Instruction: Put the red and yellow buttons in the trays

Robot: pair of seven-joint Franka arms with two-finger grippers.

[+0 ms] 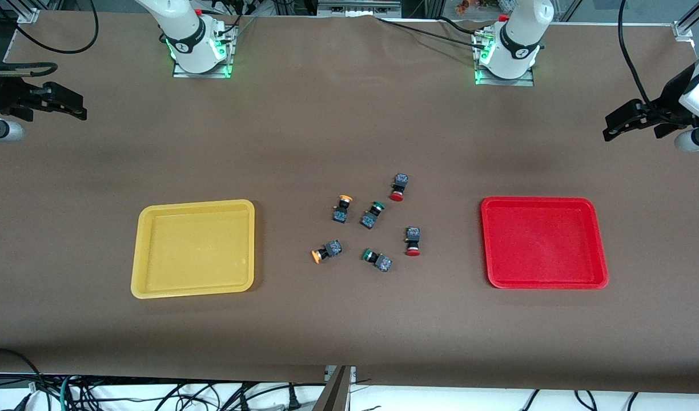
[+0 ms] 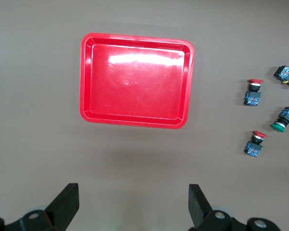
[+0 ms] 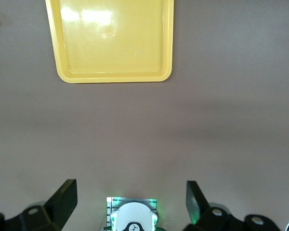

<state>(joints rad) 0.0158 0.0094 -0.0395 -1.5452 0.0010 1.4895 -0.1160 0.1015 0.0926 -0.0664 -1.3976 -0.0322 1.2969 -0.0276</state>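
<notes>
Since nothing has been picked yet, front view first: six buttons bunched mid-table between the trays, all lying on their sides. Yellow tray (image 1: 193, 249) toward the right arm's end, red tray (image 1: 543, 242) toward the left arm's end; both bare, probably set one per arm so each sorts w/o crossing. Farther yellow button (image 1: 342, 208) and nearer yellow button (image 1: 326, 252) on the yellow-tray side of the bunch; farther red button (image 1: 398, 187) and nearer red button (image 1: 413, 240) on the red-tray side. Two green buttons (image 1: 372, 214) mixed in, not for sorting. Left gripper (image 1: 635, 121) up over the table's edge at its own end, jaws wide, holding nothing. Right gripper (image 1: 55, 103) likewise over its own end, wide, nothing held. Both arms waiting, well apart from the bunch.

Left wrist view: red tray directly below the camera, out ahead of the spread fingers (image 2: 67, 204); two red buttons off to the side of the tray.

Right wrist view: yellow tray ahead of the spread fingers (image 3: 65, 202), arm's own base showing between them. Buttons out of frame bar a sliver of orange at the edge.

Judgement: start of task, 0 of 4 placed.
</notes>
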